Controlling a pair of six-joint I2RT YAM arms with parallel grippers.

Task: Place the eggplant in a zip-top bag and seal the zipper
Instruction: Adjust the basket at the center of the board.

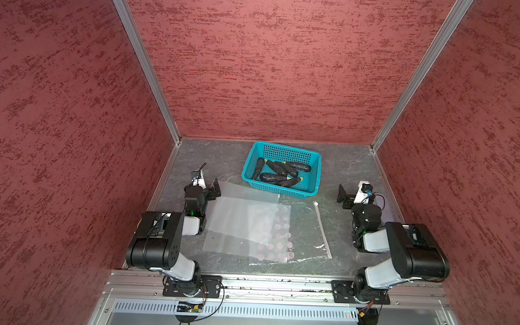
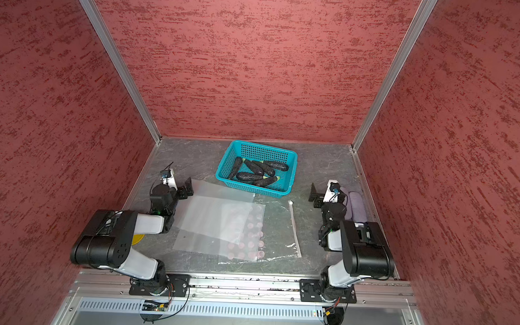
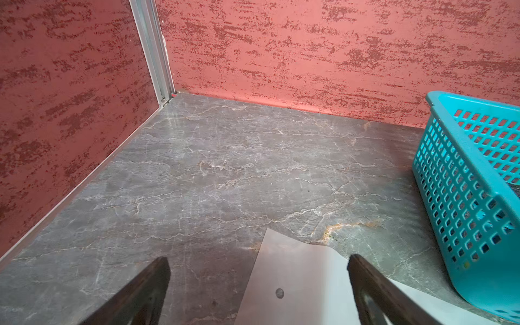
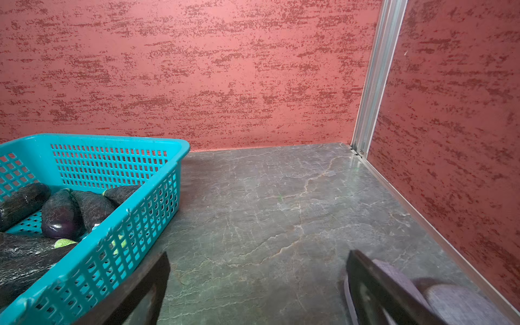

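Left end effector [image 1: 216, 189]: fingers spread wide, nothing between them. Right end effector [image 1: 342, 198]: likewise fully parted and empty. Both sit low over the grey marbled desk [image 1: 211, 155]. The eggplants [image 1: 273, 178], several and dark purple, all lie in a teal mesh basket [image 1: 283, 153] that stands between the two end effectors and a little beyond them. The zip-top bags [image 1: 241, 225] lie flat in an overlapping stack just beside the left end effector, on its inner side. The clear bag's zipper strip [image 1: 323, 231] forms the edge nearest the right end effector, still apart from it. Only the left wrist view shows a frosted corner of the bags lying on the desk beneath the gap between the fingers; there the basket shows mostly as an outer wall. The right wrist view shows the eggplants closely, with glossy skin and green stem ends. A grey-purple roll [image 2: 357, 206] lies just outside the right end effector, plain in a top view and in the right wrist view. A yellow object [image 2: 137, 238] behind the left end effector, under the arm, shows in a top view only; it cannot be identified.
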